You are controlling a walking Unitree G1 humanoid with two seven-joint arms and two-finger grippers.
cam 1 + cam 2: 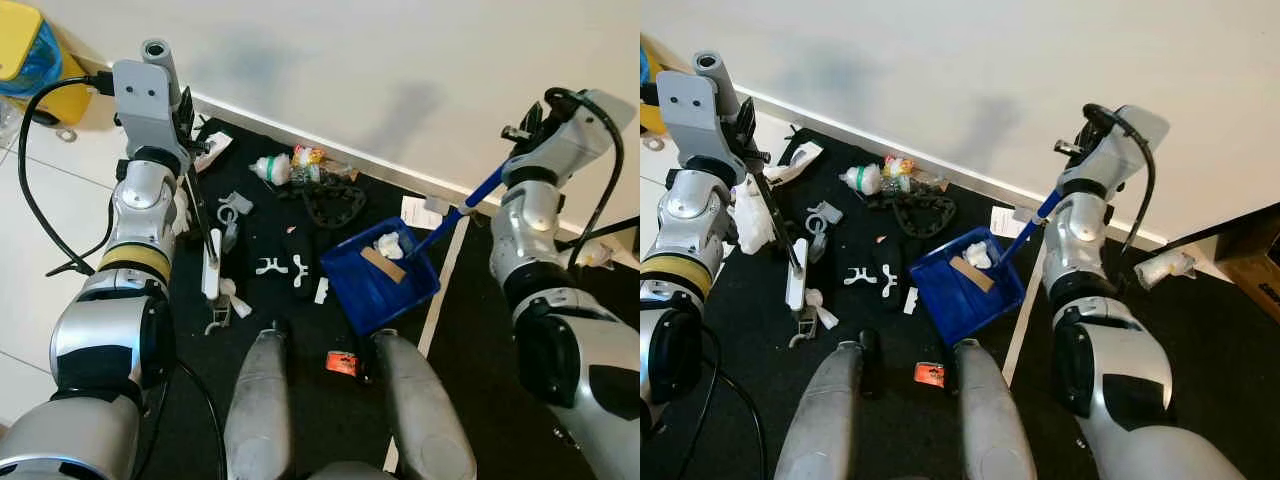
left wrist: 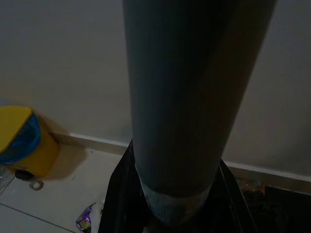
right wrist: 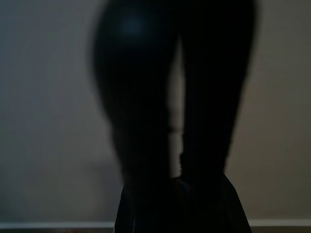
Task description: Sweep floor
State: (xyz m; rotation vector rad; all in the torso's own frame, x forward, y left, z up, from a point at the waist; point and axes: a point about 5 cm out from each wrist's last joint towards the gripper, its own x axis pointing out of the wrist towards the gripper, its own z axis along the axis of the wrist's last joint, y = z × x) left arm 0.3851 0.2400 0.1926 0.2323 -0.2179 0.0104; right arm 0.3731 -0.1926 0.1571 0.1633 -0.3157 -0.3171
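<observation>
My left gripper (image 1: 187,118) is raised near the wall and shut on the broom handle (image 2: 184,107), a grey pole. The pole slants down to the white broom head (image 1: 212,270) on the black mat (image 1: 280,330). On the right, my right gripper (image 1: 525,125) is shut on the long blue handle (image 1: 468,203) of the blue dustpan (image 1: 400,290). The dustpan rests on the mat and holds a crumpled white paper (image 1: 388,244) and a brown strip (image 1: 383,264). Litter lies between broom and dustpan: a white clip (image 1: 272,266), a black chain (image 1: 333,205), wrappers (image 1: 308,157) and grey bits (image 1: 235,208).
A yellow bin (image 1: 35,60) stands at the far left on white tiles. The white wall and its skirting run behind the mat. An orange wrapper (image 1: 342,363) lies between my legs (image 1: 258,400). Black cables trail at my left (image 1: 40,200). A crushed bottle (image 1: 1162,266) lies far right.
</observation>
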